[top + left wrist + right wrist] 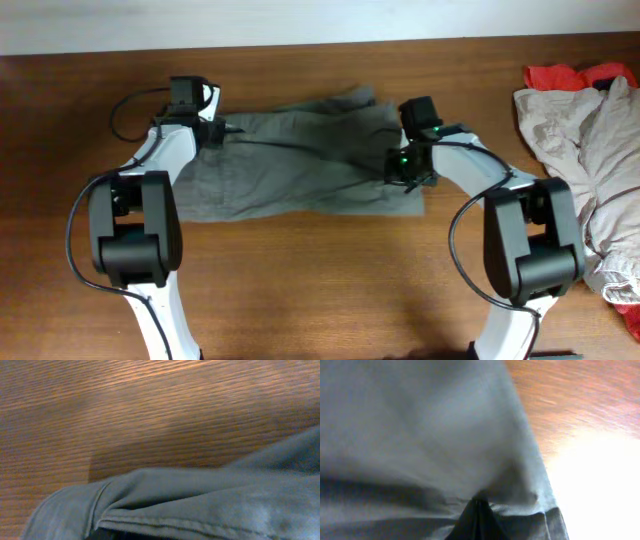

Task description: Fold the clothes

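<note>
The grey-olive cotton shorts (300, 160) lie spread flat across the middle of the brown wooden table (320, 290), long side running left to right, between the two arms; that suits a fold made by carrying one edge over the other. The right gripper (408, 168) sits on the right end of the shorts, near the front corner; it is clenched, and in the right wrist view the fabric (420, 425) puckers into creases that converge at the bottom centre, so I judge it is pinching the cloth. The left gripper (207, 128) is at the far left edge; its wrist view shows only a stitched hem (200, 527) above bare wood, no fingers, so I cannot tell whether it is released or grasping. The crumpled pale beige garment (575, 140) and the red cloth (560, 76) are heaped well apart at the right, away from the working area.
</note>
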Controlling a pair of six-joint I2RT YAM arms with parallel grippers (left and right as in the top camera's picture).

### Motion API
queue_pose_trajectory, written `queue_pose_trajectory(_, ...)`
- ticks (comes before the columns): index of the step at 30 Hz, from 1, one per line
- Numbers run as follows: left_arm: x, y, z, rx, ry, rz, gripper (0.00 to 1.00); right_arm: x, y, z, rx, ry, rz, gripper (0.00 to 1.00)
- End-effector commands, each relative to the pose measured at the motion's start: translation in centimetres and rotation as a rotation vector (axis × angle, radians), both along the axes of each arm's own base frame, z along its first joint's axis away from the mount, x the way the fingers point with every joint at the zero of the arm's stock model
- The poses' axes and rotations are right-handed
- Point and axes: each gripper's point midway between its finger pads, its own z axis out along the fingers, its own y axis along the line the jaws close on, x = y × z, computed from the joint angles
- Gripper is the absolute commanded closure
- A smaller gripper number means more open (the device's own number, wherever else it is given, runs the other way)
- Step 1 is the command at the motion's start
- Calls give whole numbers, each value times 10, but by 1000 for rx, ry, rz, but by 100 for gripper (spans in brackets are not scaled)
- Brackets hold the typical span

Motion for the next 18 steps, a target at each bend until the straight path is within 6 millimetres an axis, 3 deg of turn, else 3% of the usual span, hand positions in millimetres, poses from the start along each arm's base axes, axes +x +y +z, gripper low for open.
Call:
queue_pose_trajectory(1, -1, 18, -9, 23, 16, 53, 58, -42, -92, -31, -254, 168, -244, 96)
queue_pose_trajectory(6, 0, 15, -6, 19, 12, 46, 53, -43, -103, -13, -206, 159, -261, 96)
queue_pose_trajectory(9, 2, 6, 8, 21, 4, 27, 46, -37, -100, 15, -182, 91, -226, 96)
queue_pose_trajectory(11, 6, -3, 27, 20, -20, 11, 40, -30, -94, 37, -156, 25, -181, 95)
queue_pose_trajectory(15, 10, -24, 88, 13, -84, -26, 24, -22, -67, 95, -70, -143, -66, 87)
queue_pose_trajectory(16, 5, -32, 109, 7, -91, -36, 20, -23, -54, 117, -28, -201, -34, 86)
queue_pose_trajectory(18, -7, -46, 131, -23, -79, -55, 20, -25, -37, 136, 27, -249, 4, 87)
